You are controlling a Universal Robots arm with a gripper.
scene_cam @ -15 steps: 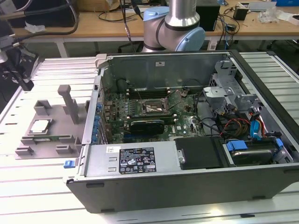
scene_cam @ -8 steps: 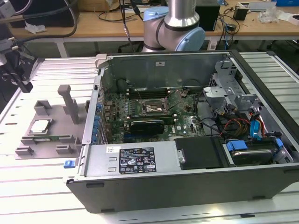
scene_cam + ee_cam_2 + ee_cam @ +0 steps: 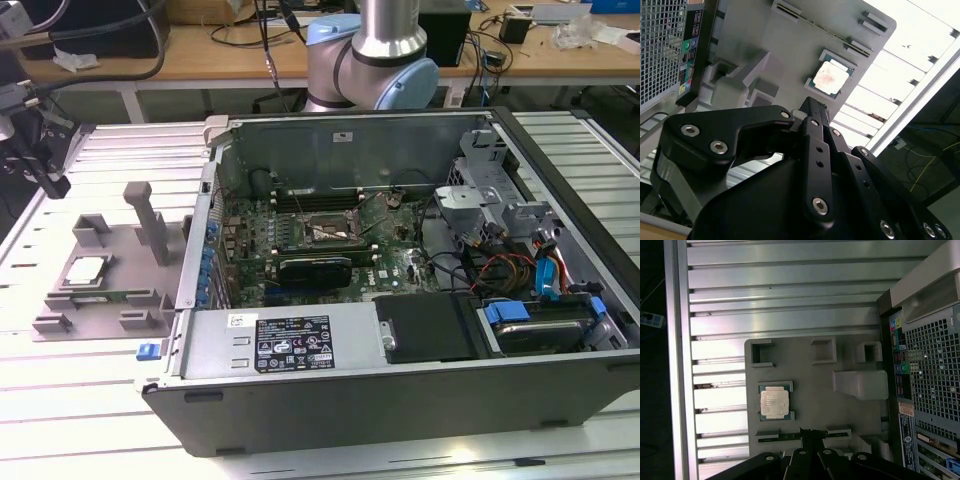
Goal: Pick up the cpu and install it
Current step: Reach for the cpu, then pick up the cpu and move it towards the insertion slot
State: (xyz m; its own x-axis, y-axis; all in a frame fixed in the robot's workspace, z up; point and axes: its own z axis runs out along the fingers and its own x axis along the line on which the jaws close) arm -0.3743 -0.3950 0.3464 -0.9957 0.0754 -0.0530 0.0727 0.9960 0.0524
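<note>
First wrist view: square, shiny silver cpu

Your robot arm, a silver tube on pale-blue rounded joints, rises at the top centre of the exterior view. In both wrist views your black metal gripper, built of bolted linkage bars, reaches away from the cameras, its two slim fingers pressed together at the tips, gripping nothing.

Room above the cpu lay open to my gripper; upright posts rose near it, and the computer case wall stood toward the exterior view's right.
</note>
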